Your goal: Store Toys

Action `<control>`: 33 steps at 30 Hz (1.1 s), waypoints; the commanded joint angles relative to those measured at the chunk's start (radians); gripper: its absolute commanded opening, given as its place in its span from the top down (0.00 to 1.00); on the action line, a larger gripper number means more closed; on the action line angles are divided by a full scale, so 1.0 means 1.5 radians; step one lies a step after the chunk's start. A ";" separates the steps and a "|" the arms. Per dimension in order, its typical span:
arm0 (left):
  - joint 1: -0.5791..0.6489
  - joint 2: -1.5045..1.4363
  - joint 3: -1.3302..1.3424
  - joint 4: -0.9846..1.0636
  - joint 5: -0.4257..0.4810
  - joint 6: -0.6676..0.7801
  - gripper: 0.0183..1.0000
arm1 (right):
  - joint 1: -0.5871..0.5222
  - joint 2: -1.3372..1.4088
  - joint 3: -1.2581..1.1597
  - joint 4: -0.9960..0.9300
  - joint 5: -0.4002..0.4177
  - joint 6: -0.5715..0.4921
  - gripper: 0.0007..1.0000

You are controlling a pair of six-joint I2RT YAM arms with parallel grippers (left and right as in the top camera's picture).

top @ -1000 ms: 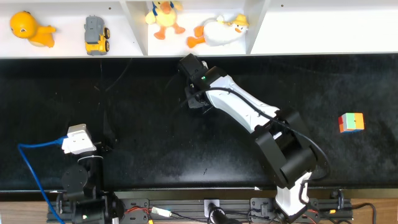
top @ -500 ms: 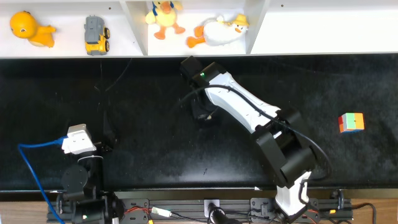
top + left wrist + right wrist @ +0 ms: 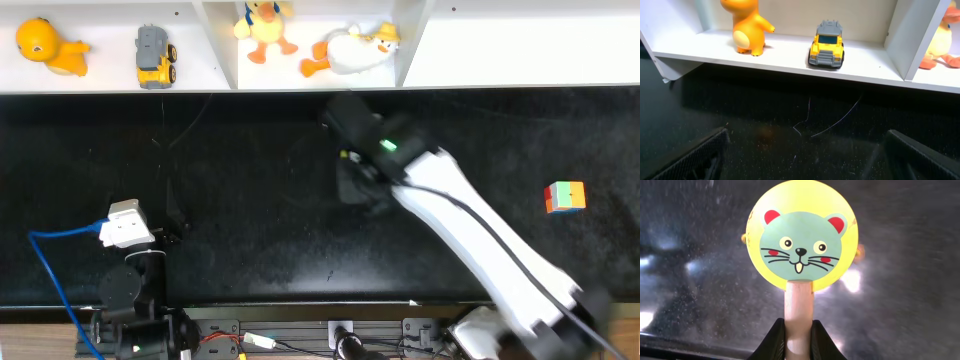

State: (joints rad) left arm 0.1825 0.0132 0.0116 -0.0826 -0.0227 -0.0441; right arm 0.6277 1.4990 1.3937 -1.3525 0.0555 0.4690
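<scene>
A round yellow rattle (image 3: 802,240) with a green cat face and a pale wooden handle fills the right wrist view. My right gripper (image 3: 799,336) is shut on that handle and holds it above the black table. From above, the right gripper (image 3: 360,185) hangs over the middle of the table, a little in front of the white shelf (image 3: 320,78). My left gripper (image 3: 807,137) is open with nothing between its fingers; it faces the shelf's left bay, where an orange dinosaur (image 3: 747,25) and a yellow truck (image 3: 827,44) stand.
In the shelf's middle bay sit a yellow plush duck (image 3: 265,28) and a white plush duck (image 3: 355,50); its right bay holds nothing. A multicoloured cube (image 3: 565,197) lies at the table's right. The left arm (image 3: 127,226) stays folded near the front left edge.
My right arm has swung to the right and back from the shelf, carrying the rattle. The left arm has not moved.
</scene>
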 commanded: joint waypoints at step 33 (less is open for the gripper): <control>-0.004 -0.007 -0.002 -0.001 -0.005 0.014 0.00 | -0.381 -0.021 -0.188 0.542 0.008 -0.401 0.95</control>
State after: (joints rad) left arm 0.1825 0.0132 0.0116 -0.0826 -0.0227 -0.0441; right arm 0.0589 1.4399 1.1114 -0.5671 0.0845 -0.0601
